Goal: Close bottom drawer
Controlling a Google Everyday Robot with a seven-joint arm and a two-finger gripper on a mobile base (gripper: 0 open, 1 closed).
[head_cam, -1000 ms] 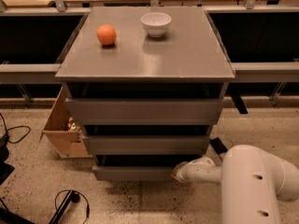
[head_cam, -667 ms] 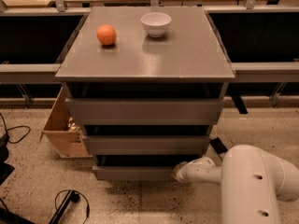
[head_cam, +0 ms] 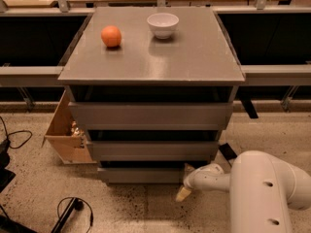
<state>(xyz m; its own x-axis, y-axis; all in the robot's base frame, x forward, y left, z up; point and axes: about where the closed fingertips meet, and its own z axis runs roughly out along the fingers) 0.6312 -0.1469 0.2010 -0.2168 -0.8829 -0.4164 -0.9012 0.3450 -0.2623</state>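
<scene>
The gripper (head_cam: 186, 182) sits low, just above the speckled floor (head_cam: 146, 208), at the end of the white arm (head_cam: 265, 193) that reaches in from the lower right of the camera view. The gripper is spread wide open.

The bottom drawer (head_cam: 141, 175) lies directly to the left of the gripper, at the same height. The right end of its plain grey front is right at the gripper, and whether the two touch cannot be told. A thin dark gap runs along the top of this front. How far out the drawer stands is not clear from this angle.

Above the gripper and a little to its left comes the wider middle drawer (head_cam: 153, 150), and higher again the top drawer (head_cam: 150, 115), both grey fronts on the same grey cabinet (head_cam: 194, 57).

Far above the gripper, on the cabinet's flat top, a white bowl (head_cam: 163, 24) stands upright near the back edge, its smooth white inside showing. An orange (head_cam: 111, 36) rests to the left of the bowl, apart from it.

Well to the left of the gripper and somewhat higher, a cardboard box (head_cam: 65, 140) sits on the floor against the cabinet's left side. Some small things lie in it, too small to name. Black cables (head_cam: 73, 210) lie on the floor further left and lower.
</scene>
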